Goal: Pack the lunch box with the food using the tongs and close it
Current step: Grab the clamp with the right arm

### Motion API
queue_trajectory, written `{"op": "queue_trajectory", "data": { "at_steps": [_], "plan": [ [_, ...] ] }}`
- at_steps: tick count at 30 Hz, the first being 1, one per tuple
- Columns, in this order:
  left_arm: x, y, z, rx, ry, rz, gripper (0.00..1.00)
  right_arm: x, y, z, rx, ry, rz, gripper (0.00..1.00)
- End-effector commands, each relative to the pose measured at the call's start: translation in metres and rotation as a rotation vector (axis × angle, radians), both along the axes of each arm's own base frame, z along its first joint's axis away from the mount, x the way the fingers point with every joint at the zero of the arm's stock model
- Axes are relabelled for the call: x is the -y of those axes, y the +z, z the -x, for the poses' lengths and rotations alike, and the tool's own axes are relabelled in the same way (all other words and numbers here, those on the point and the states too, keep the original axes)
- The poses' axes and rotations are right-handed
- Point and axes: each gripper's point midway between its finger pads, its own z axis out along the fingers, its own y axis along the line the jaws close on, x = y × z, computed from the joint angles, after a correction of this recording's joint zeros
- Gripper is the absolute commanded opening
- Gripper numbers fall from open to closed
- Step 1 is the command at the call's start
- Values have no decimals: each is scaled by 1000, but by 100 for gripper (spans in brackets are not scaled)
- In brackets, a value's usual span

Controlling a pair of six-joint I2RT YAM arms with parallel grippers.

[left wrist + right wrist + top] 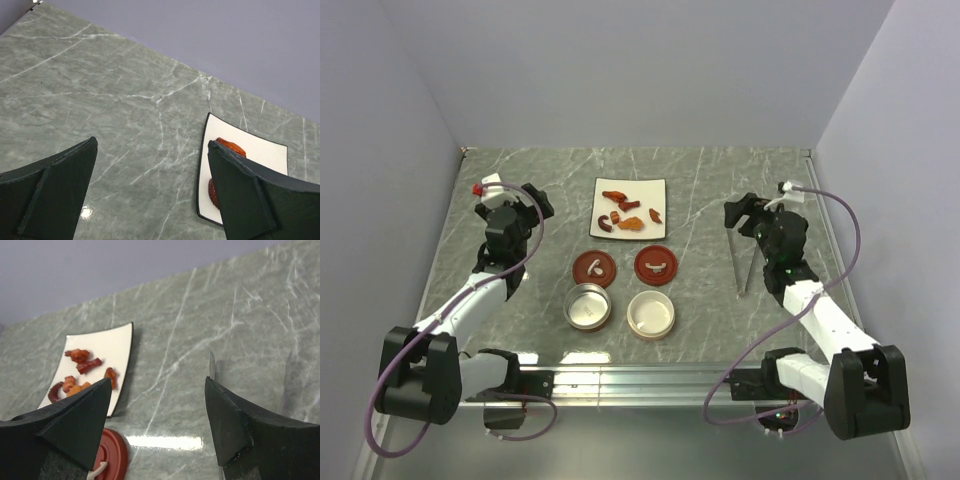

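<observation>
top view: white plate [652,190] sits far-centre on the green marble table [710,170]. all the food [630,206], red, orange & brown bits, lies on the plate. just nearer than the plate, two red lids [592,267] lie flat side by side, white handles up. nearer again stand the silvery container [588,306] & the cream container [650,314], both uncovered, side by side, not touching. the tongs [741,262] lie flat on the table well right of the plate, running far-to-near, w/ their far end under the right gripper [740,212]. the left gripper [534,200] hovers well left of the plate. jaw spread is hard to read from up here.

left wrist view: the left gripper [150,192] has its jaws spread wide, only bare table btwn them, so it holds nothing. a corner of the plate [265,152] shows just past the right finger [250,195], w/ two pieces of food [231,148] on it, partly hidden by that finger.

right wrist view: the right gripper [157,427] is also spread wide & grips nothing. the plate [112,347] lies off to the left w/ food [82,360] on it. one red lid [112,452] shows just nearer than the plate, by the left finger [65,435]. one slim tongs [212,369] arm pokes out above the right finger [250,435], flat on the table, well right of the plate. can't tell if that finger touches it.
</observation>
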Motion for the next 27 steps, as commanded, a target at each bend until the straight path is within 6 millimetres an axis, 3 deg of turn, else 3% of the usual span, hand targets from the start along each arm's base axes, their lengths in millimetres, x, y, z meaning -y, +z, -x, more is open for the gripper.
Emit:
{"op": "queue_trajectory", "data": {
  "at_steps": [1,4,8,17,18,20,27],
  "plan": [
    [3,16,-6,41,-2,35,99,3,-14,-1,-131,-25,18,82],
    [9,15,-7,40,-36,44,99,12,-35,3,-242,-82,16,82],
    [10,16,-9,33,-46,46,99,5,-52,11,-346,-89,34,82],
    [-3,36,5,80,-39,60,99,26,-106,38,-634,-235,176,84],
    [-4,38,5,88,-42,64,100,26,-114,43,-677,-231,187,89],
    [-4,40,5,93,-53,69,100,31,-127,49,-735,-250,213,89],
    [-6,33,-1,63,-64,79,99,31,-143,54,-832,-216,224,90]
  ]
}}
